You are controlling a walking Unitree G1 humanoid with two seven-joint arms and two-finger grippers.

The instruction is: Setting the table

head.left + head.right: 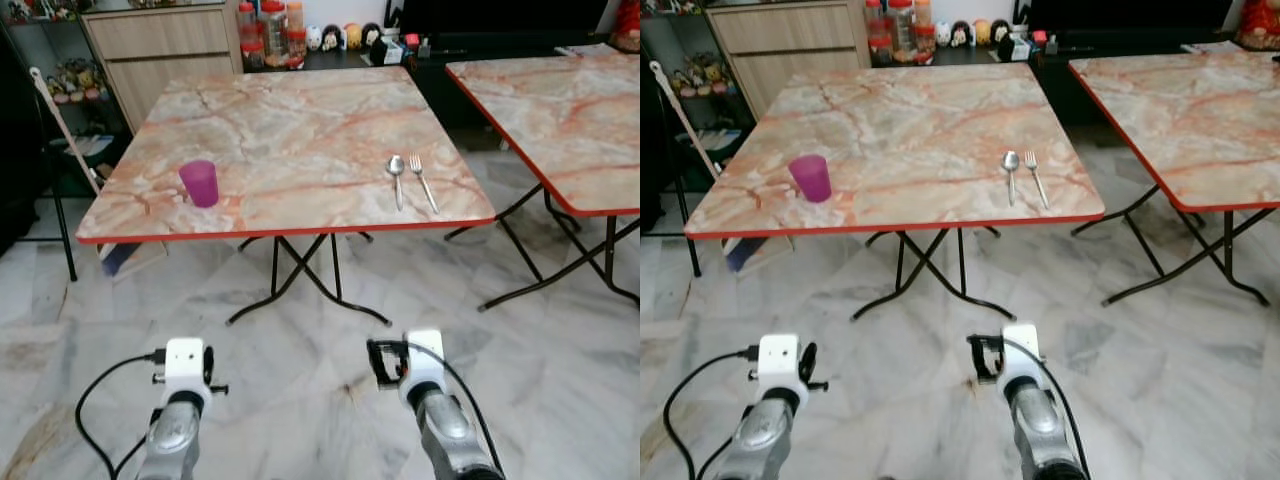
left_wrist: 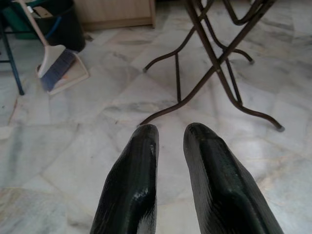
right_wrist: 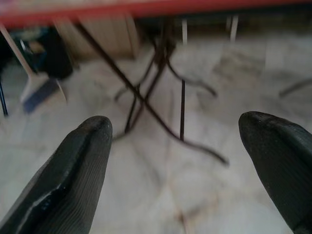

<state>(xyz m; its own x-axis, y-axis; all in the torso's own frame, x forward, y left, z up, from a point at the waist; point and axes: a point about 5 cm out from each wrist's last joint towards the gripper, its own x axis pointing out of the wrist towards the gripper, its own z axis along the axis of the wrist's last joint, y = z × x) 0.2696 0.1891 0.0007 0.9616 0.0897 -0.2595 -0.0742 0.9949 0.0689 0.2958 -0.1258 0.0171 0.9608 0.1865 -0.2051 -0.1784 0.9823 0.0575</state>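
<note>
robot stands back from the square marble-patterned folding surface with red edging [image 1: 300,130], both arms low over the marble floor [image 1: 300,400], well short of the near edge. on the surface: a translucent purple plastic cup [image 1: 199,183] upright near the near-left corner; a small steel spoon [image 1: 396,179] and a steel fork [image 1: 422,182] lying side by side, just beside each other, near the near-right corner. both utensils have their long axes running near-to-far, heads at the far end and handles toward the robot, the fork handle angled slightly right. left gripper [image 2: 170,141]: fingers nearly together with a narrow gap, holding nothing, pointing at the floor and the black crossed surface legs [image 2: 214,63]. right gripper [image 3: 173,131]: fingers spread wide, holding nothing, aimed under the red edge. key relation: the spoon and fork lie ahead of and above the right gripper, roughly in line with the right arm, so that arm looks the nearer one for the cutlery; the cup lies ahead of the left arm. judgement: the task is at an early stage; a closer approach seems needed before either arm can reach. with handles pointing this way, a grasp across the handle from the near edge should suit. a second like surface [image 1: 560,110] stands to the right.
</note>
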